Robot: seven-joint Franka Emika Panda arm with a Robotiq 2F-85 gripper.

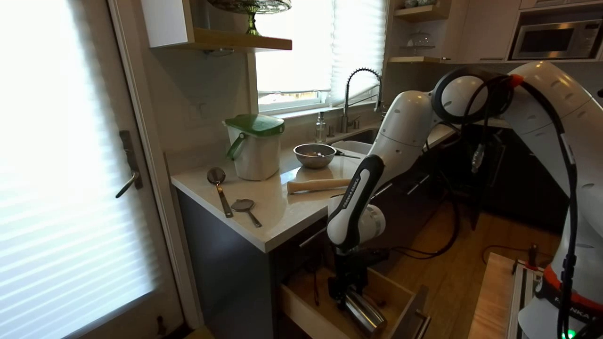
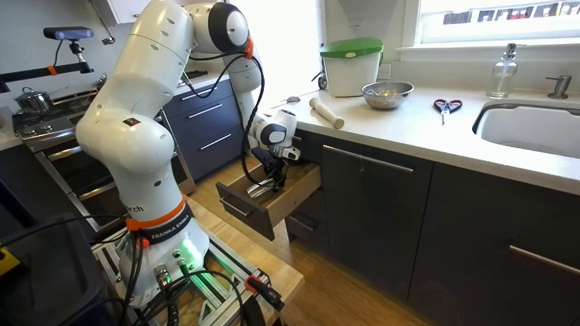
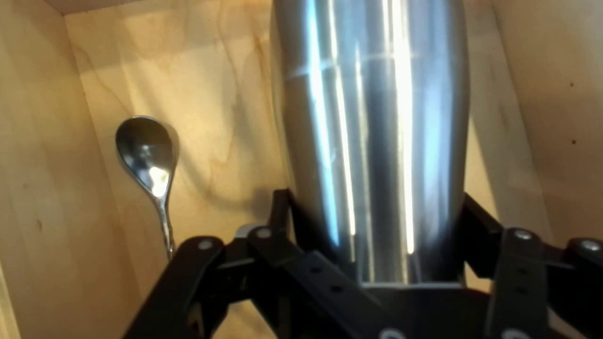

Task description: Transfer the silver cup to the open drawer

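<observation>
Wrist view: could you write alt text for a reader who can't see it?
A shiny silver cup is held by the black Robotiq gripper inside a light-wood drawer, the cup's far end cut off at the picture's top edge. At picture left, a metal spoon with a teardrop-shaped bowl lies in the drawer, its handle partly hidden by the gripper.

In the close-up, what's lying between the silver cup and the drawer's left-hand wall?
A metal spoon lies there in the open drawer; the wrist view shows it.
</observation>
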